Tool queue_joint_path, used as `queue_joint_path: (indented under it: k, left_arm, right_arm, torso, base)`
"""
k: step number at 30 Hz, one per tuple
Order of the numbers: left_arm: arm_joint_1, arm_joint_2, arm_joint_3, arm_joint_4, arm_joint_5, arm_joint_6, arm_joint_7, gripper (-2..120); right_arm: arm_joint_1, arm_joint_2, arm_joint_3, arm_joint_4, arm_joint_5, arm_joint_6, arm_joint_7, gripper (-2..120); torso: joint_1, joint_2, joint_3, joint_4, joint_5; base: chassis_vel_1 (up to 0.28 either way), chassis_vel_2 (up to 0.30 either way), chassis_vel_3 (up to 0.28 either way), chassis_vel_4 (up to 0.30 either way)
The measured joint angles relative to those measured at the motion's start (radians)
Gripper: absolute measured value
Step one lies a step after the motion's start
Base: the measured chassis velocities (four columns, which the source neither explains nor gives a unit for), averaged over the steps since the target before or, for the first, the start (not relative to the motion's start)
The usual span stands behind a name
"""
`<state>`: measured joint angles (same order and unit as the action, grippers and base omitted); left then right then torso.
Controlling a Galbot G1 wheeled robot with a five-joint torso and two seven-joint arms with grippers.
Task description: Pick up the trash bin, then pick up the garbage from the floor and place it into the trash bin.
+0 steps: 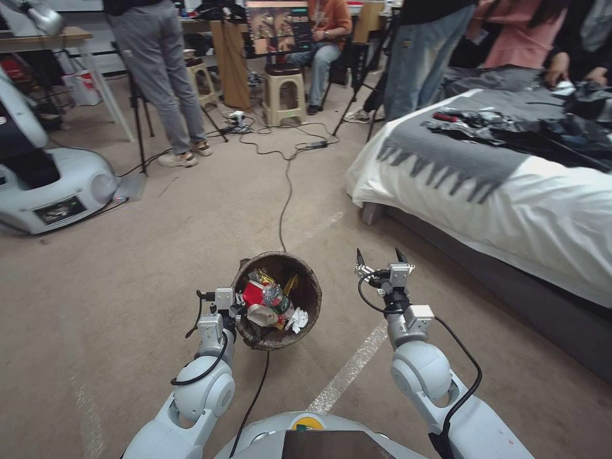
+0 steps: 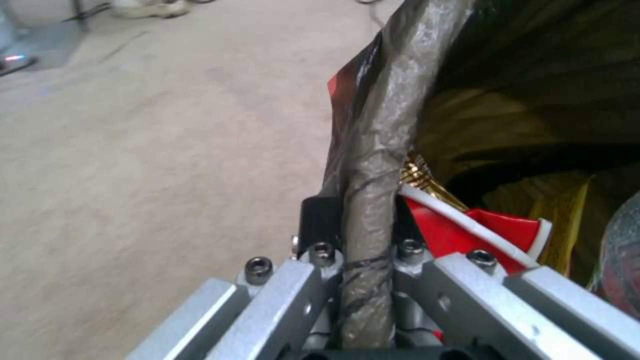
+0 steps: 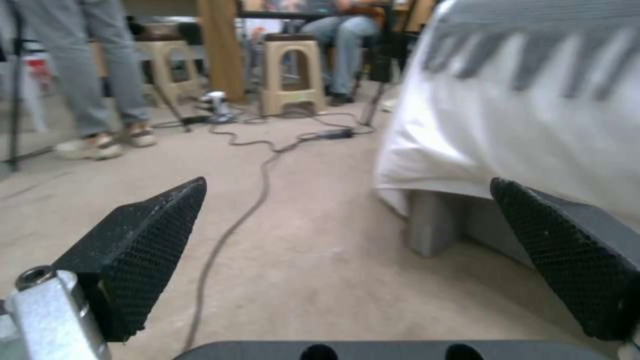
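Observation:
The trash bin [image 1: 306, 279], a small round bucket lined with a dark bag, hangs tilted above the carpet in front of me. My left gripper [image 1: 237, 307] is shut on its near-left rim [image 2: 373, 200], one finger on each side of the bag-covered edge. Inside lies the garbage [image 1: 271, 303]: a red-and-white wrapper [image 2: 487, 232], a yellow wrapper [image 2: 547, 200], a clear bottle and white tissue. My right gripper [image 1: 381, 257] hovers open to the right of the bin, with nothing between its black fingertips [image 3: 140, 250].
A bed [image 1: 510, 191] with white sheet and grey blanket fills the right side. A black cable [image 1: 284, 197] runs across the carpet toward stools and people's legs at the back. Another robot's white base [image 1: 51, 185] stands at the left.

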<state>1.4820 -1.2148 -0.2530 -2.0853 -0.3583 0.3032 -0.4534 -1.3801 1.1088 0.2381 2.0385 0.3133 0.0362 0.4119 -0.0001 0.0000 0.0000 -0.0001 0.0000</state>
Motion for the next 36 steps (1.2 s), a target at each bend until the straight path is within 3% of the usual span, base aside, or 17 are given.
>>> queue_joint_path:
  k: [36]
  left_arm:
    - [0.001,0.001,-0.003,-0.005,0.009,0.0,0.001,0]
  right_arm:
    - [0.01,0.01,-0.01,-0.007,0.005,-0.003,0.002,100]
  torso:
    - [0.0,0.0,0.0,0.0002,0.0]
  base:
    - [0.125,0.126,0.122,0.123]
